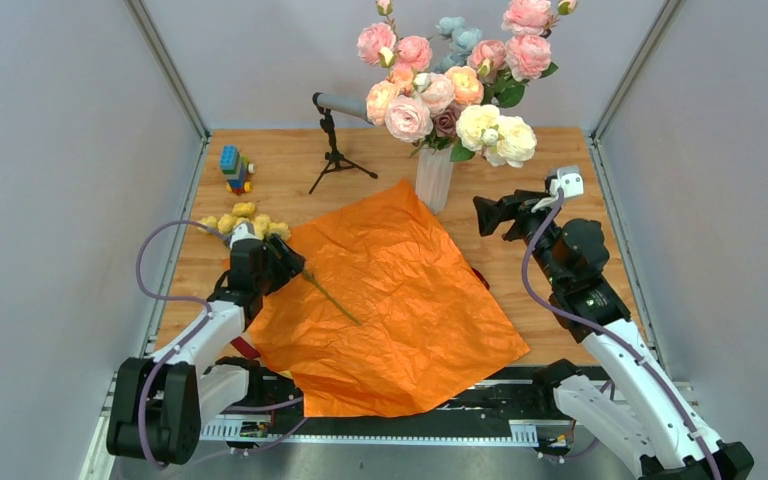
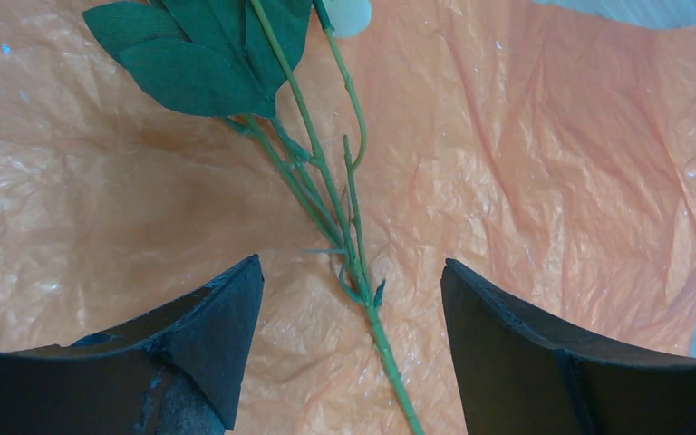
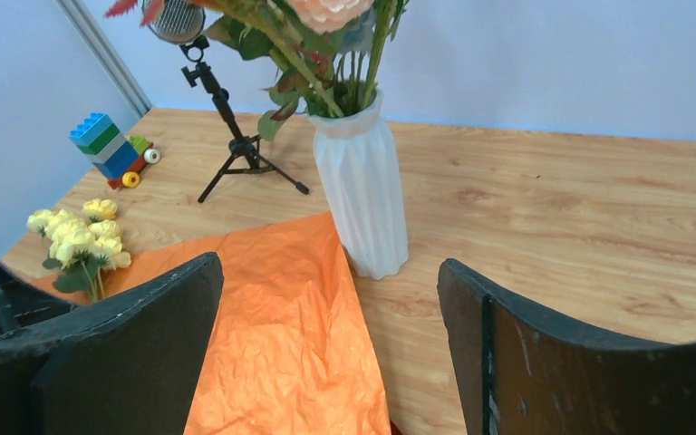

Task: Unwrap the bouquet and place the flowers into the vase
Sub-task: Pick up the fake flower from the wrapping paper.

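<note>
1. The orange paper [image 1: 400,300] lies open and flat on the table [image 1: 530,170]. Most of the flowers [image 1: 450,90] stand in the white vase [image 1: 433,178] at the back. The vase sits right at the paper's far corner.
2. One yellow flower [image 1: 245,222] is not in the vase yet. Its blooms lie just off the paper's left edge. Its thin green stem [image 2: 355,227] runs across the paper.
3. Our left claw [image 2: 352,290] hangs over that stem. Its two fingers are wide apart, one on each side, and they hold nothing.
4. We think the job now is to grab this stem. We should go down until the fingers sit beside it. Then we squeeze below the leaves [image 2: 199,54], so we pinch the stem and not the paper.
5. Our right claw [image 1: 490,215] is wide open too, with nothing in it. It waits near the vase.
6. On the way to the vase, we must watch out for the microphone stand [image 1: 335,150] and the big bunch filling the vase. The toy blocks [image 1: 234,168] sit off to the side, so they are not in our way.
</note>
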Controlling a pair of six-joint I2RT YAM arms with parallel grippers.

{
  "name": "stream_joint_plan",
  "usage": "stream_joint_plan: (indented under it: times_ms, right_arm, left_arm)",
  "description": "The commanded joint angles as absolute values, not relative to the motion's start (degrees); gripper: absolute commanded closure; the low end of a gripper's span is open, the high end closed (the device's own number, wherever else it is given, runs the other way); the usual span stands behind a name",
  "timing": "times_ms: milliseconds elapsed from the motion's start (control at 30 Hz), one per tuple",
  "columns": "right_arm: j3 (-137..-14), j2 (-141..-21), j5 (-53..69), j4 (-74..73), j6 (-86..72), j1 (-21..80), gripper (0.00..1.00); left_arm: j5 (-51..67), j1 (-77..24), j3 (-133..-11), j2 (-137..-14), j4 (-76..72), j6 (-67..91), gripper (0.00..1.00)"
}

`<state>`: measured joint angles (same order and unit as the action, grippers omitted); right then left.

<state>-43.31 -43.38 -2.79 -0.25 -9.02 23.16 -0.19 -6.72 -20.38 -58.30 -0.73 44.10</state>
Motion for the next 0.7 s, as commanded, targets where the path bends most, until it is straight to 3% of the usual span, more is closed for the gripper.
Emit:
stream_joint_plan:
  times_ms: [0,667]
  right_arm:
    - [-42.2,-42.4,0.5,0.3,-12.0,23.2,0.11]
    - [-41.1,-42.6,2.0,0.2,-12.9,23.3,0.12]
  left_arm:
    - [-0.6,-6.5,-20.0,-63.1,-10.7,48.8,0.22]
    - [-0.4,-6.5,-21.9,-76.7,-18.9,50.3,0.46]
